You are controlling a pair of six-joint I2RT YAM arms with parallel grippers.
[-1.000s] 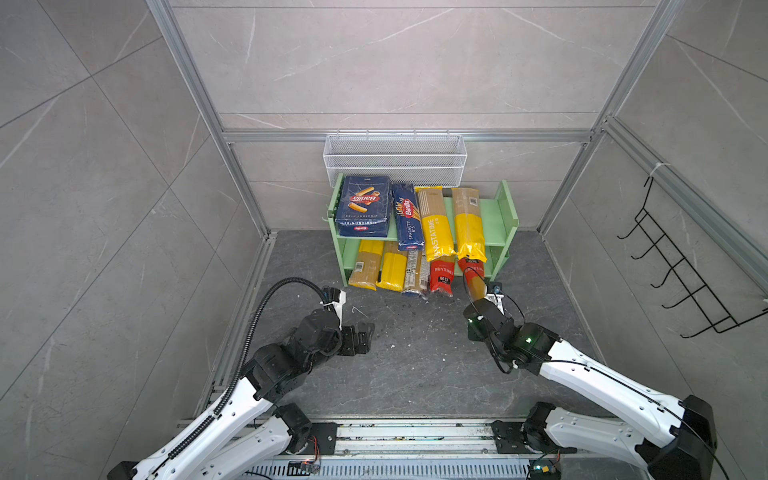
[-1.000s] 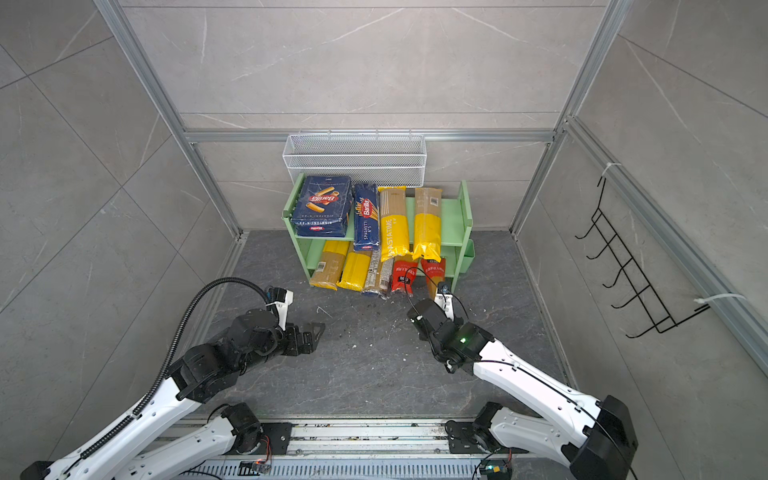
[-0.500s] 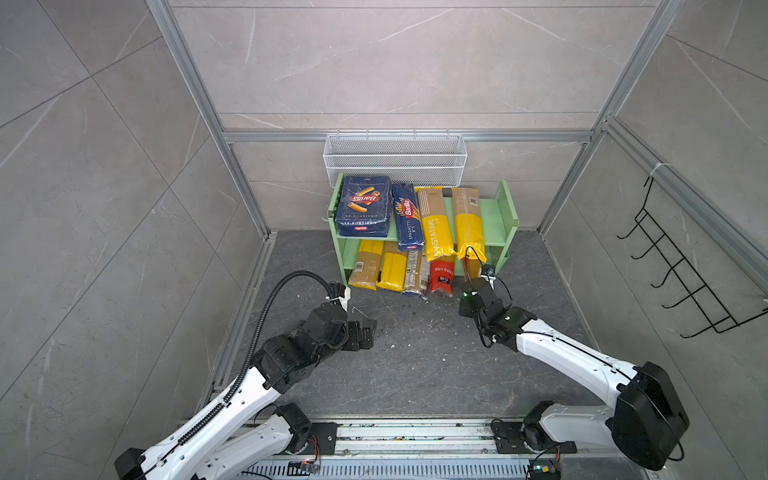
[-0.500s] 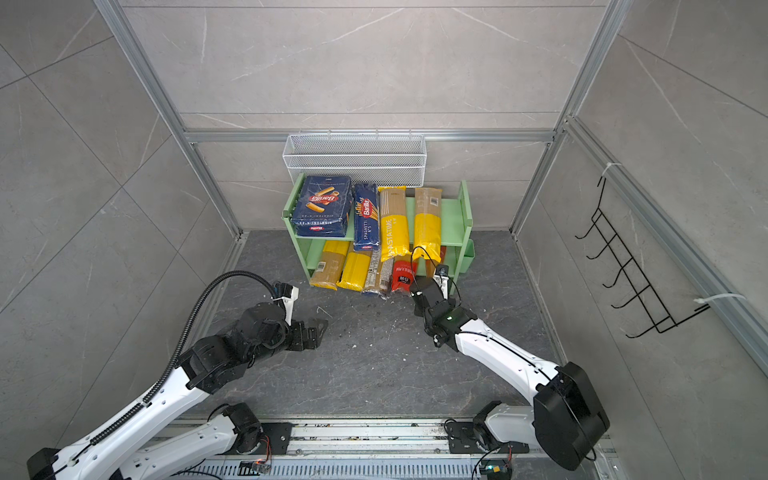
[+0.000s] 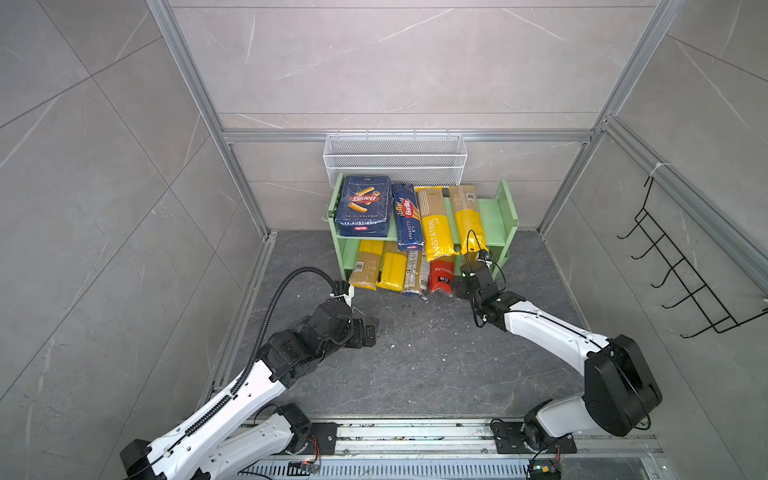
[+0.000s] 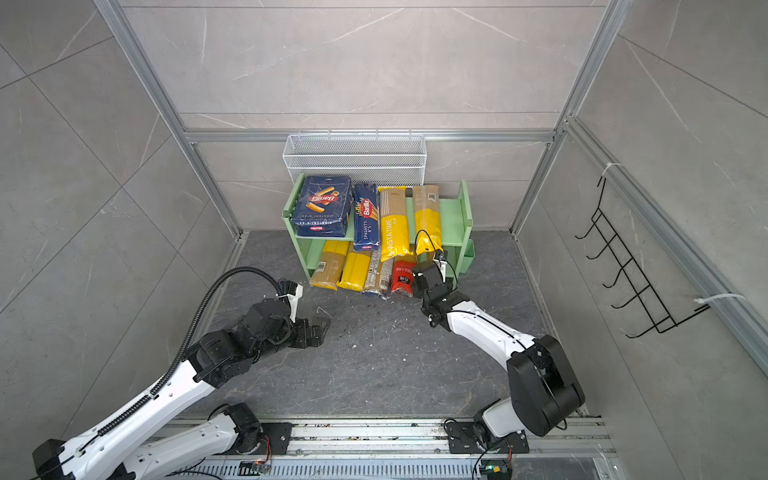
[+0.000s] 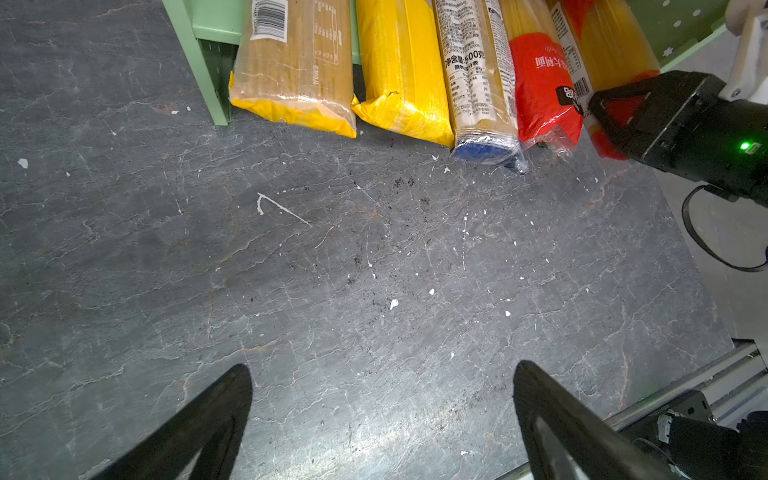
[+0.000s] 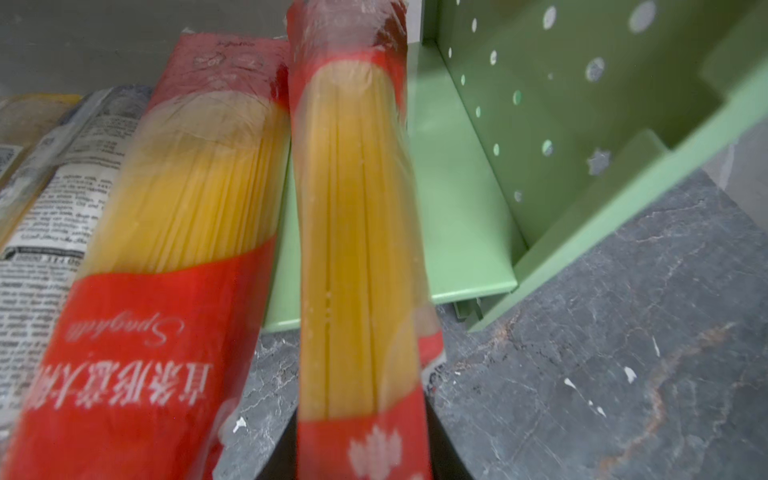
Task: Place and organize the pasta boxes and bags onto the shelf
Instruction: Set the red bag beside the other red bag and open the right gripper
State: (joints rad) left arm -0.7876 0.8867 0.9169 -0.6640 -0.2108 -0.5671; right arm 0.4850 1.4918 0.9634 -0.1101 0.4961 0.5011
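1. Right gripper (image 5: 468, 272) is clamped on a red-ended spaghetti packet (image 8: 357, 249), which lies partly in the shelf (image 5: 508, 212) lower tier, frame centre.
2. Left gripper (image 7: 382, 370) is spread wide and empty over the floor (image 7: 332, 249), lower left.

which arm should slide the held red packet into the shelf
Right: the right gripper is shut on the red packet, at the mouth of the shelf. The left gripper hangs open and empty over the floor.
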